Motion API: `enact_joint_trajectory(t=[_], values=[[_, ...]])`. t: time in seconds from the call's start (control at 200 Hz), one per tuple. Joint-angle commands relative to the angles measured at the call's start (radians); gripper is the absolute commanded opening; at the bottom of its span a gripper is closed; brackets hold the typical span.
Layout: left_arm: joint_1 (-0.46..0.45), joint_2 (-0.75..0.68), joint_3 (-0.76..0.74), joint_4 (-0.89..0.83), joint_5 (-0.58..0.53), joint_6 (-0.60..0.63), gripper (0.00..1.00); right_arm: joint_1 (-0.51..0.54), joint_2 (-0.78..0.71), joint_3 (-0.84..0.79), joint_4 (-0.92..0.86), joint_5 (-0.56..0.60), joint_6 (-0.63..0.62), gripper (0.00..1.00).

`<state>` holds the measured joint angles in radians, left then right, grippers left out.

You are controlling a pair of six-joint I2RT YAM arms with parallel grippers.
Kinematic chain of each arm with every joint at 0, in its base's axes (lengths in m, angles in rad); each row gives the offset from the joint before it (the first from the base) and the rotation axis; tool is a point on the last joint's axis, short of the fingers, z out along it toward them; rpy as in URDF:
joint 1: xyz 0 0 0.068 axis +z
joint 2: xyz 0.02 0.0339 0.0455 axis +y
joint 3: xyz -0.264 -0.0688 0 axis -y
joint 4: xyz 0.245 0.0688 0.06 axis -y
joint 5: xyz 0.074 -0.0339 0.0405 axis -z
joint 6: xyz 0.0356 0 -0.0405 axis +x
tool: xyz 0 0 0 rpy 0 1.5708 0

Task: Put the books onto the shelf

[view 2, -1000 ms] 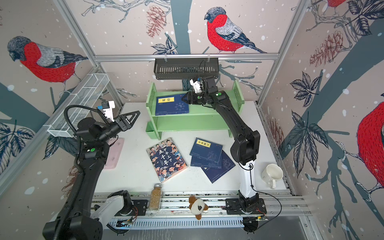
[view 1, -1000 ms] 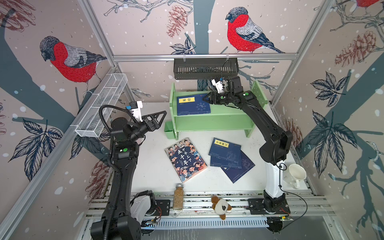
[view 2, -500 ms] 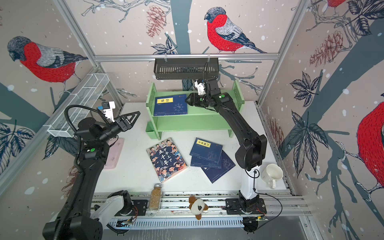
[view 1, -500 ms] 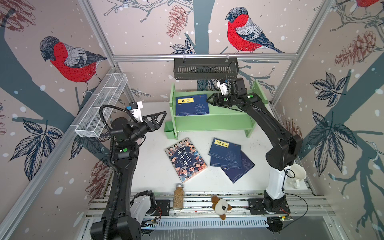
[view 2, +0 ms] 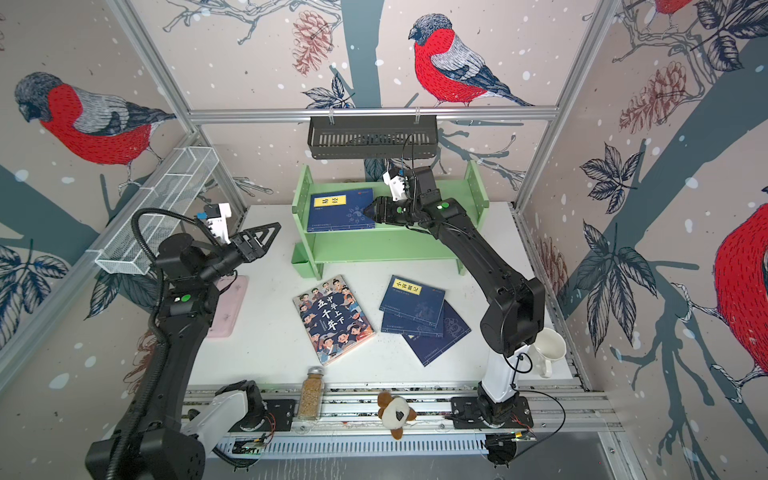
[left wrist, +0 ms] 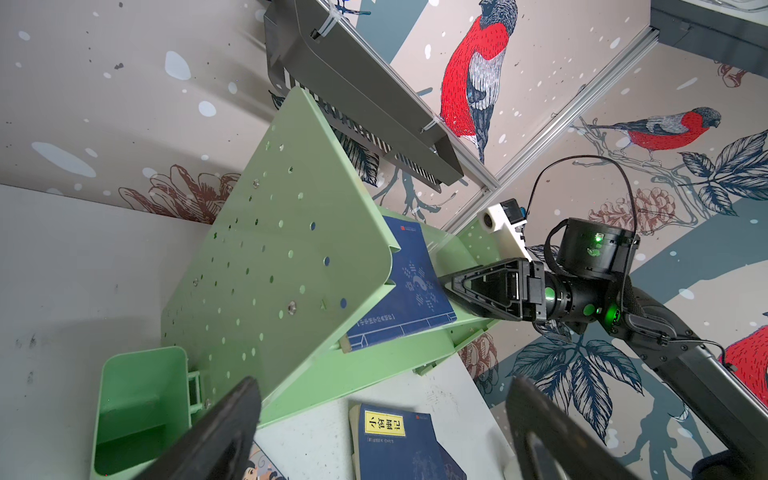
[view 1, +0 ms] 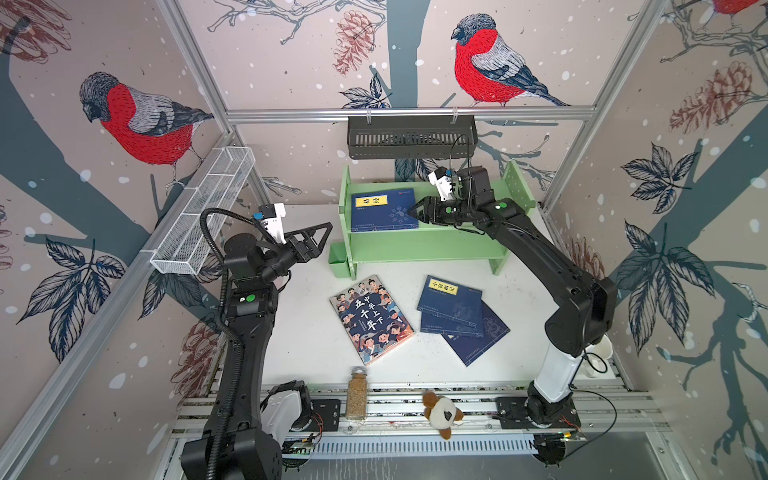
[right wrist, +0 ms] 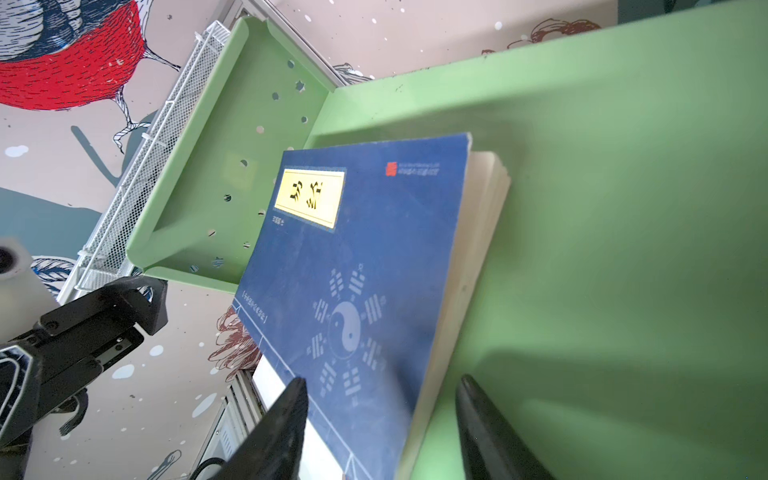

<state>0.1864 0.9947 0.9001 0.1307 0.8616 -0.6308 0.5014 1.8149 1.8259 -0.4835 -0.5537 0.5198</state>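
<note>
The light green shelf (view 1: 419,249) (view 2: 374,245) stands at the back of the table, a small green cup (view 1: 338,262) on its left side. One navy book (view 1: 384,210) (view 2: 340,210) (right wrist: 361,257) with a yellow label lies flat on the top board. My right gripper (view 1: 410,210) (right wrist: 382,380) is open at that book's right edge, the book's corner lying loose between its fingers. On the table lie the cartoon book (view 1: 372,318) and three fanned navy books (view 1: 455,316) (left wrist: 395,444). My left gripper (view 1: 326,235) (left wrist: 382,386) hangs open and empty left of the shelf.
A black slotted basket (view 1: 411,137) hangs on the back rail above the shelf. A white wire basket (view 1: 203,212) runs along the left wall. A pink tray (view 2: 226,307) lies under the left arm. A spice jar (view 1: 357,392), plush toy (view 1: 440,411) and white mug (view 2: 548,351) sit at the front.
The navy book has settled flat on the top board. My right gripper has moved toward the front along the book's right edge. The left arm has not moved.
</note>
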Motion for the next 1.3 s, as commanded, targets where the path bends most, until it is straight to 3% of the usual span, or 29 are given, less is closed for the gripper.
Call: enact_joint_trajectory(t=[0.0, 0.665, 0.935, 1.085, 1.295], values=[[0.001, 0.002, 0.000, 0.034, 0.008, -0.006, 0.92, 0.009, -0.009, -0.021, -0.024, -0.014, 0.016, 0.59], [0.001, -0.001, -0.005, 0.039, 0.011, -0.012, 0.92, 0.033, 0.009, 0.009, -0.048, 0.006, -0.005, 0.59], [0.001, -0.006, -0.001, 0.030, 0.011, -0.010, 0.92, 0.012, -0.007, 0.027, -0.087, 0.141, -0.040, 0.61], [0.001, -0.016, 0.027, -0.052, 0.007, 0.040, 0.92, -0.005, -0.142, -0.031, -0.090, 0.239, -0.059, 0.60], [0.002, -0.044, 0.036, -0.206, 0.008, 0.183, 0.92, 0.085, -0.525, -0.472, 0.018, 0.409, -0.024, 0.59]])
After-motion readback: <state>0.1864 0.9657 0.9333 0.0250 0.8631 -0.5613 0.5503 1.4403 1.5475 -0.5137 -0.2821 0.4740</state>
